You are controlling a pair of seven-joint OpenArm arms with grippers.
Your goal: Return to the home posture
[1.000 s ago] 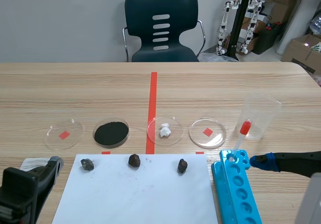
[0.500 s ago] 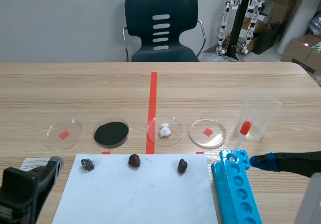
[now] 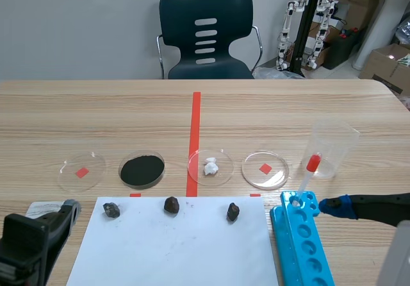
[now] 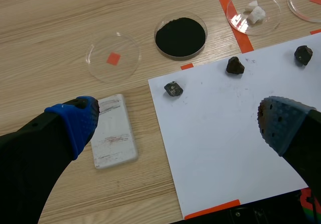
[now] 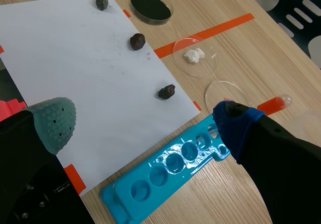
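Note:
My left gripper (image 4: 175,123) stands open at the table's near left, over the left edge of a white paper sheet (image 4: 230,138), with nothing between its fingers. In the scene view it sits low at the left (image 3: 41,225). My right gripper (image 5: 143,121) is also open and holds nothing. It hangs over the sheet's right edge (image 5: 80,68) and the blue tube rack (image 5: 170,171). The scene view shows its blue-tipped finger (image 3: 334,205) just right of the rack (image 3: 301,241).
Three dark rocks (image 3: 171,204) lie along the sheet's far edge. Beyond them stand several petri dishes: black powder (image 3: 141,169), white lumps (image 3: 210,167). A red-bulbed pipette (image 3: 307,174) leans in the rack near a clear beaker (image 3: 333,148). A white streak plate lies left of the sheet.

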